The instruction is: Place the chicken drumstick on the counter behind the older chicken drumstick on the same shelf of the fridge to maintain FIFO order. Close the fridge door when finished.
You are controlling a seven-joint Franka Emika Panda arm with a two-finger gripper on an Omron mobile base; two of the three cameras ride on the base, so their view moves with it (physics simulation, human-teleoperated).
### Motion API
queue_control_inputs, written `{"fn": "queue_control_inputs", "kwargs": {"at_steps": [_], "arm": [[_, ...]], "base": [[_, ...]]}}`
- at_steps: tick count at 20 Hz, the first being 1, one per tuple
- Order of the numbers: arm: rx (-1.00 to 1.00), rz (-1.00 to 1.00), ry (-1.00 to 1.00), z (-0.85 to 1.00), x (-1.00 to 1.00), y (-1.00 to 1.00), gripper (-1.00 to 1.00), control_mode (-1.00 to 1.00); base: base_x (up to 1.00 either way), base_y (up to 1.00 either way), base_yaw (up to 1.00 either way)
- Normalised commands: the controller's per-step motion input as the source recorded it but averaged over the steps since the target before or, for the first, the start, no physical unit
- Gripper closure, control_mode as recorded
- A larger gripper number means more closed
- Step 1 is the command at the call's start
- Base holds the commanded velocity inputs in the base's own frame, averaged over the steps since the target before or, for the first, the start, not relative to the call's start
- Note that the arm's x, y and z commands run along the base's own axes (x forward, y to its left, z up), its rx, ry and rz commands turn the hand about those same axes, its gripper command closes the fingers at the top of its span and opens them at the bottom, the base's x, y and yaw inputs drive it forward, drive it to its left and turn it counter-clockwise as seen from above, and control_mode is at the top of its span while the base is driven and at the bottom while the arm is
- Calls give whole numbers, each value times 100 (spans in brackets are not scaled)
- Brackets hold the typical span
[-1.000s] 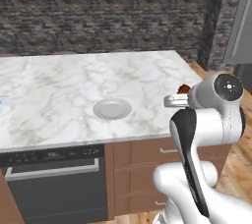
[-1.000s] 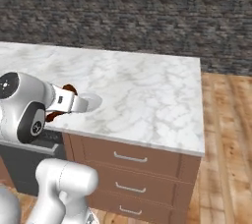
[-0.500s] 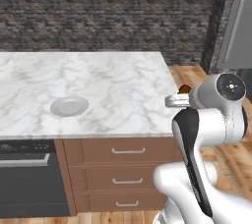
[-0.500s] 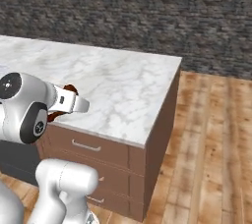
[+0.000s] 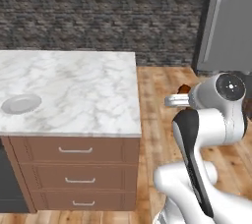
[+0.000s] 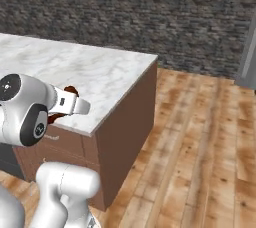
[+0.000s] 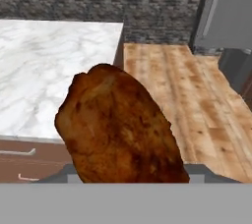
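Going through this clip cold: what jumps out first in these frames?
The dark red-brown chicken drumstick looms large in the hand view, gripped in the end effector and carried above the wooden floor past the counter's end. To the left lies the white marble counter with a small grey plate on it, and the grey fridge stands open at the upper right.

The base has driven right; the counter point(image 5: 69, 90) sits further left, the fridge door point(image 5: 226, 21) fuller in view.

Red-brown chicken drumstick point(image 7: 120, 127), grey-veined white marble counter point(image 5: 74, 90), grey fridge door point(image 5: 229, 19), dark stone wall point(image 6: 125, 12).
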Motion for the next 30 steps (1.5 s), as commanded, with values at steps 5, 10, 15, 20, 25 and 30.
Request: {"fn": "queue_control_inputs", "kwargs": {"at_steps": [5, 10, 15, 20, 25, 30], "arm": [[0, 0, 0, 0, 0, 0, 100, 100], [0, 0, 0, 0, 0, 0, 100, 100], [0, 0, 0, 0, 0, 0, 100, 100], [0, 0, 0, 0, 0, 0, 100, 100], [0, 0, 0, 0, 0, 0, 100, 100], [0, 0, 0, 0, 0, 0, 100, 100]], "base": [[62, -100, 0], [95, -100, -1], [99, -98, -8], [100, -15, -10], [100, 11, -1], [100, 0, 0]]}}
